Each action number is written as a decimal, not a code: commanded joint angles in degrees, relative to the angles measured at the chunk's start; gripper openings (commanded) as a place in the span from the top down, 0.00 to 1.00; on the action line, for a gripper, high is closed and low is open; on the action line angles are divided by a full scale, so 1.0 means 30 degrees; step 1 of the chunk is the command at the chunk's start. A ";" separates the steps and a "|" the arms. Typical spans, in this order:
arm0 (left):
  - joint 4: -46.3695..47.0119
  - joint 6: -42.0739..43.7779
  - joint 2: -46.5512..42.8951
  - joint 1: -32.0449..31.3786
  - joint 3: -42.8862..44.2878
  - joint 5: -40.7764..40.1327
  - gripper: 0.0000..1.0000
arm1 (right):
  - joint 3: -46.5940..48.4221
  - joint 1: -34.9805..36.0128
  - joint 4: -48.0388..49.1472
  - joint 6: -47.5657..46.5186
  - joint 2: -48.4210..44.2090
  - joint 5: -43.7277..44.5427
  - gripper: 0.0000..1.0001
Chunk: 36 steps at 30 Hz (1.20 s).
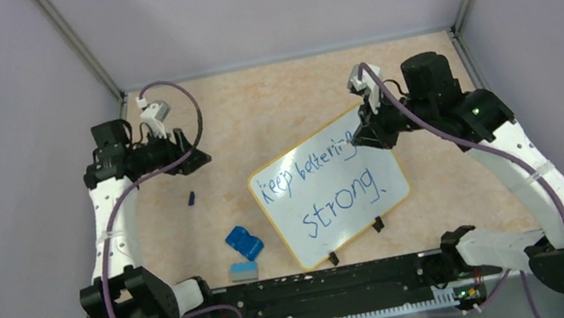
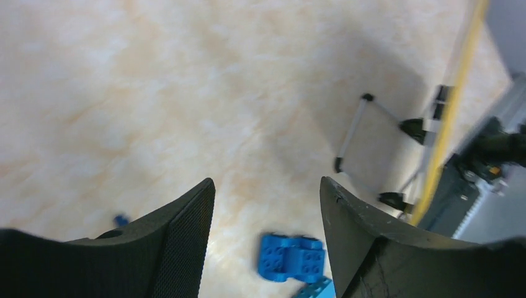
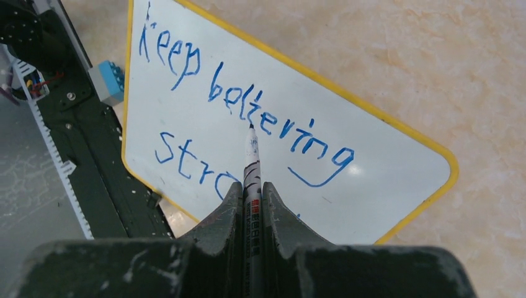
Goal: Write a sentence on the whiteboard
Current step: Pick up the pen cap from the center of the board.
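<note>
- Two arms share a pale marbled worktop [image 1: 270, 109] inside grey walls. The whiteboard [image 1: 380, 163] lies right of centre, turned at an angle, with two black clips on its near edge.
- The right fingers [image 3: 231, 202] are clamped tight on a marker [image 3: 251, 164]. Its long axis runs straight out from them, tip toward the board.
- The tip sits over the upper line of the sentence [image 3: 267, 118], at the middle of "bettering". You cannot tell whether it touches.
- The blue writing reads "keep bettering" above a larger "strong" with a full stop. It looks complete, so your next move is likely to lift the marker straight back.
- The right arm is far nearer. The left fingers [image 2: 186, 217] stand parted and hold nothing, well apart to the board's left.
- A blue brick [image 1: 244, 242], a small blue-and-grey block [image 1: 243, 271] and a tiny dark piece [image 1: 191, 198] lie between the left arm and the board.
- A wire stand [image 2: 353, 133] shows beside the yellow rim. Judge the board propped and liable to slide.
</note>
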 commanded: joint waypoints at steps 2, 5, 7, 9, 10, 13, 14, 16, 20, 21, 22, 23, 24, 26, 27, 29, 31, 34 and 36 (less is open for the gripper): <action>-0.0522 0.2020 0.0297 0.1730 -0.0528 -0.5630 0.34 | 0.1098 -0.0526 0.2090 0.2023 0.0627 -0.0860 1.00; -0.0549 0.3234 0.0726 0.1909 -0.1431 -0.7466 0.35 | 0.1138 -0.0785 0.2524 0.2479 0.1022 -0.0983 1.00; -0.0635 0.3767 0.1166 0.1976 -0.1896 -0.8292 0.36 | 0.1066 -0.1081 0.2829 0.2776 0.1235 -0.1395 1.00; -0.0604 0.4280 0.1815 0.1988 -0.2276 -0.9165 0.37 | 0.0947 -0.1419 0.3163 0.3123 0.1340 -0.1886 1.00; -0.0548 0.4496 0.2114 0.1992 -0.2453 -0.9475 0.37 | 0.0910 -0.1602 0.3291 0.3259 0.1377 -0.2066 1.00; -0.0262 0.5132 0.3006 0.2000 -0.3017 -0.9926 0.39 | 0.0780 -0.2103 0.3674 0.3646 0.1354 -0.2445 1.00; -0.0150 0.5465 0.3281 0.1993 -0.3215 -0.9838 0.39 | 0.0827 -0.2223 0.3736 0.3724 0.1355 -0.2502 1.00; 0.0080 0.5700 0.3793 0.1977 -0.3529 -0.9691 0.40 | 0.0928 -0.2542 0.3860 0.3906 0.1395 -0.2762 1.00; 0.0892 0.5839 0.4885 0.1992 -0.3817 -0.9626 0.41 | 0.1438 -0.2927 0.3826 0.4023 0.1579 -0.2929 1.00; 0.1031 0.5947 0.5117 0.1970 -0.3824 -0.9317 0.41 | 0.1513 -0.2944 0.3762 0.4024 0.1623 -0.2972 1.00; 0.1169 0.6122 0.5310 0.1963 -0.3862 -0.9110 0.42 | 0.1610 -0.2939 0.3703 0.3998 0.1687 -0.3011 1.00; 0.1454 0.6180 0.5459 0.1937 -0.3944 -0.9113 0.43 | 0.1682 -0.2953 0.3652 0.3969 0.1709 -0.3019 1.00; 0.1727 0.6221 0.5631 0.1934 -0.4045 -0.9183 0.43 | 0.1712 -0.2944 0.3631 0.3966 0.1730 -0.2995 1.00; 0.2217 0.6378 0.5963 0.1934 -0.4192 -0.9370 0.45 | 0.1744 -0.2969 0.3577 0.3911 0.1749 -0.2968 1.00; 0.2401 0.6432 0.6156 0.1930 -0.4227 -0.9410 0.45 | 0.1771 -0.2975 0.3537 0.3881 0.1746 -0.2963 1.00; 0.2703 0.6476 0.6541 0.1934 -0.4228 -0.9487 0.46 | 0.1818 -0.2990 0.3502 0.3863 0.1819 -0.2958 1.00; 0.2944 0.6527 0.6874 0.1926 -0.4248 -0.9530 0.48 | 0.1852 -0.2986 0.3478 0.3877 0.1863 -0.2976 1.00; 0.3299 0.6593 0.7367 0.1863 -0.4326 -0.9496 0.49 | 0.1863 -0.2989 0.3466 0.3848 0.1934 -0.2944 1.00; 0.3736 0.6708 0.7618 0.1768 -0.4469 -0.9742 0.51 | 0.1897 -0.2987 0.3450 0.3833 0.1982 -0.2917 1.00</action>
